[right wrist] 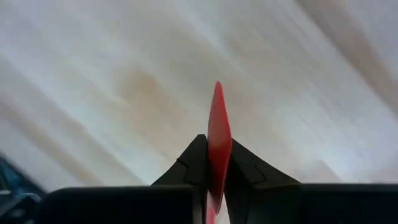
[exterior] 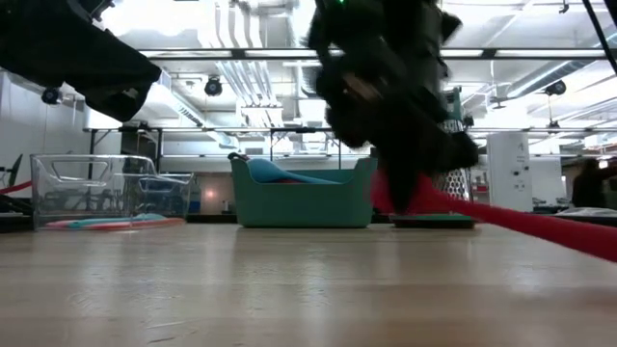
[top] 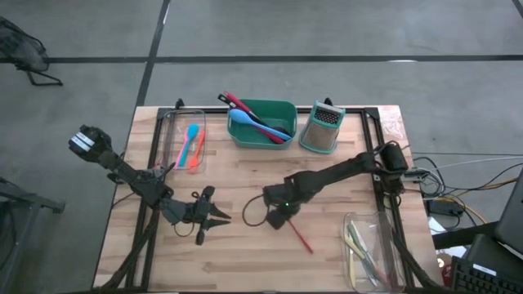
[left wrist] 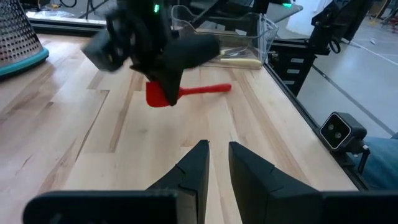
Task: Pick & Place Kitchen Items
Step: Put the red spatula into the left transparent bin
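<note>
Red spatula (right wrist: pixel 218 134) nearest lens in right wrist view, clamped edge-on between right end effector (top: pixel 276 217) fingers, closed tight on blade end; handle trails across tabletop (top: pixel 327 261) toward clear bin (top: pixel 372 249). Left end effector (top: pixel 214 214) just beside, near tabletop middle, fingers narrowly parted, holding nothing. Teal tub (top: pixel 261 122) with utensils at far edge; grater (top: pixel 321 127) beside it.
</note>
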